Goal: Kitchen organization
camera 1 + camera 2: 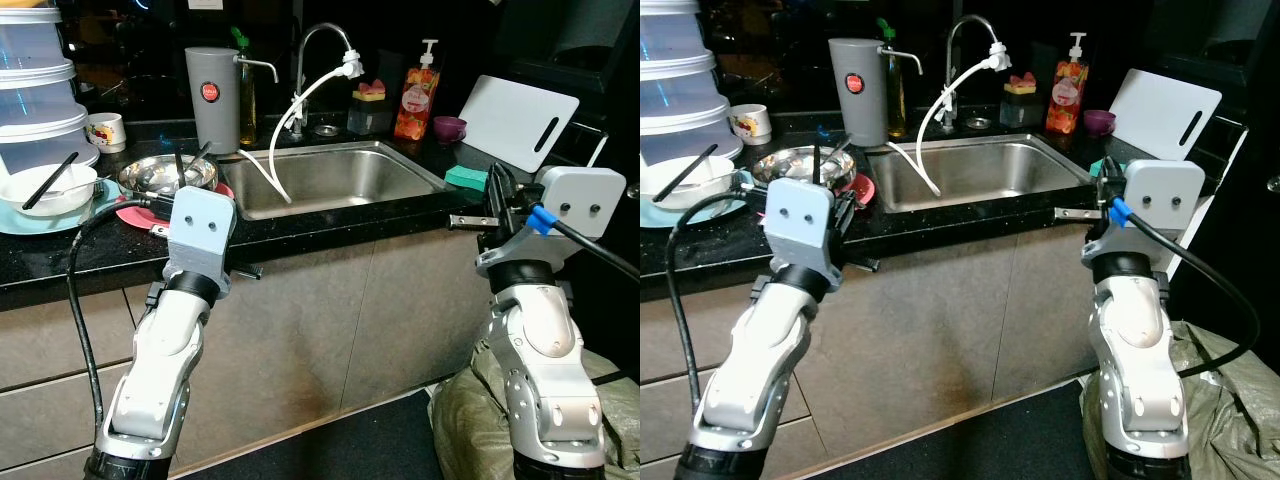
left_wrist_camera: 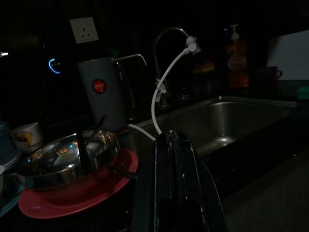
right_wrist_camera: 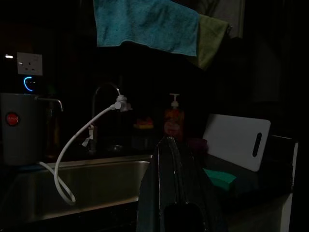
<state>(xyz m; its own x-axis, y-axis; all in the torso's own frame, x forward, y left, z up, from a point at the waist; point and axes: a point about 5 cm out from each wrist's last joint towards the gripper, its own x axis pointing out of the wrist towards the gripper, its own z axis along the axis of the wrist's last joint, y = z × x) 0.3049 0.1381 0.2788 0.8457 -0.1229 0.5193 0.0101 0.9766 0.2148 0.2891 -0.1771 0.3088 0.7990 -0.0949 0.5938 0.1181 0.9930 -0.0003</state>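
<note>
A steel bowl (image 1: 160,172) with dark utensils in it rests on a red plate (image 1: 135,213) on the black counter, left of the sink (image 1: 330,175). Further left, a white bowl (image 1: 50,190) with black chopsticks sits on a teal plate. My left gripper (image 2: 172,137) is shut and holds nothing. It hovers at the counter's front edge, pointing past the steel bowl (image 2: 67,157). My right gripper (image 1: 497,182) is also shut on nothing, at the counter edge right of the sink, just short of a green sponge (image 1: 465,177).
A faucet (image 1: 320,40) trails a white hose into the sink. Behind stand a grey jug (image 1: 211,95), a soap bottle (image 1: 418,100), a purple cup (image 1: 449,128) and a white cutting board (image 1: 515,120). Stacked plastic containers (image 1: 35,90) and a mug (image 1: 105,130) are at far left. A sack (image 1: 470,410) lies on the floor.
</note>
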